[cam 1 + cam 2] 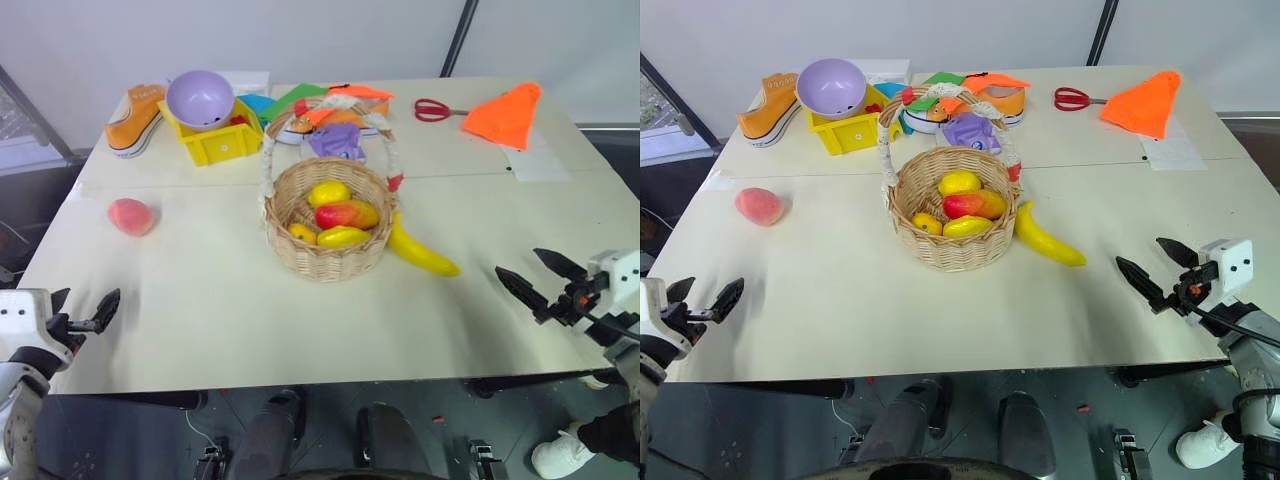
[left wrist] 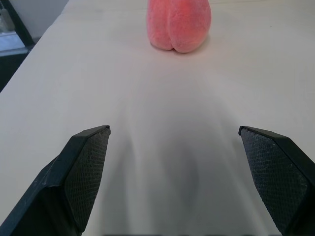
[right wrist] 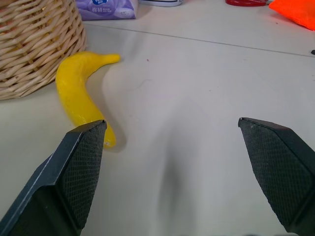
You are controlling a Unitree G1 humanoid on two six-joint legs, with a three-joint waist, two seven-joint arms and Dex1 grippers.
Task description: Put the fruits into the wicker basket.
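Both grippers, left gripper (image 1: 85, 312) and right gripper (image 1: 531, 277), hover spread and empty at the table's near edge; peach (image 1: 131, 216) lies left, banana (image 1: 422, 252) against the wicker basket (image 1: 330, 262). Wrist views: fingers wide before each fruit. Neither yet basketed.

Peach (image 1: 131, 216) pink-red. Banana (image 1: 421, 252) yellow. Wicker basket (image 1: 330, 255) tan weave, handle white with red bits. Bin (image 1: 215, 140) yellow, bowl (image 1: 200, 98) lilac. Scissors (image 1: 433, 110) red-handled.
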